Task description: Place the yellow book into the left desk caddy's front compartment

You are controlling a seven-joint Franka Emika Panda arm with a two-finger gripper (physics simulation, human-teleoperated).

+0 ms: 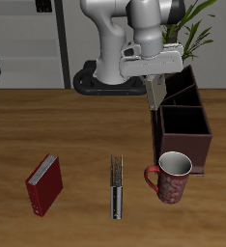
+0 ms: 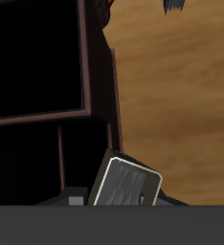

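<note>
My gripper is shut on the yellow book, which hangs upright below the fingers. The book is over the side wall of the left desk caddy, beside its two narrower slots at the back. The caddy is a dark maroon box. Its front compartment is the wide pocket nearer the table's front edge, and it looks empty. In the wrist view the pale book sits at the corner of a narrow slot, with the wide front compartment beyond it. The fingertips show at the bottom there, one on each side of the book.
A red patterned mug stands just in front of the caddy. A thin dark striped book and a dark red book lie near the table's front edge. A plant stands behind the caddy.
</note>
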